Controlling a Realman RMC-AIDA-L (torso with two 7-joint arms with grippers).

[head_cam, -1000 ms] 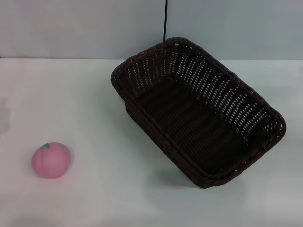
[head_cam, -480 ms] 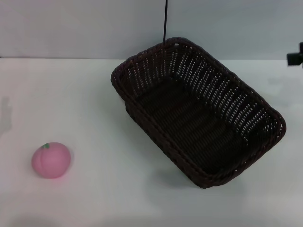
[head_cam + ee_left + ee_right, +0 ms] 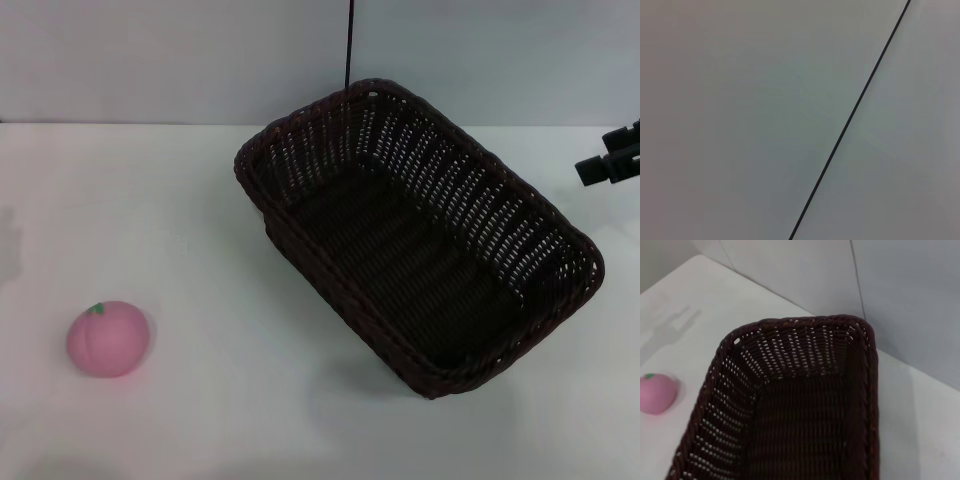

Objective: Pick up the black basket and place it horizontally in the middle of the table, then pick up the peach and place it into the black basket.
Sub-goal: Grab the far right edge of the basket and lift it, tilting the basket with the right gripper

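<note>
On the white surface (image 3: 180,200) the black basket (image 3: 415,225) sits askew, empty, right of centre, but it needs no turning before the peach (image 3: 108,338), well apart at my left, goes in. My right hand (image 3: 610,165) hovers just beside its far right rim, holding nothing; I cannot tell how open it is, and my left hand is out of sight.

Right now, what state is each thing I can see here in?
black basket: upright on the table, lying at a slant, empty, not held.
peach: resting on the table at the robot's left, apart from the basket, stem tip up, untouched.
table: white, carrying both.
right gripper: in the air at the right edge, beyond the basket's rim, holding nothing visible.
left gripper: out of sight.
</note>
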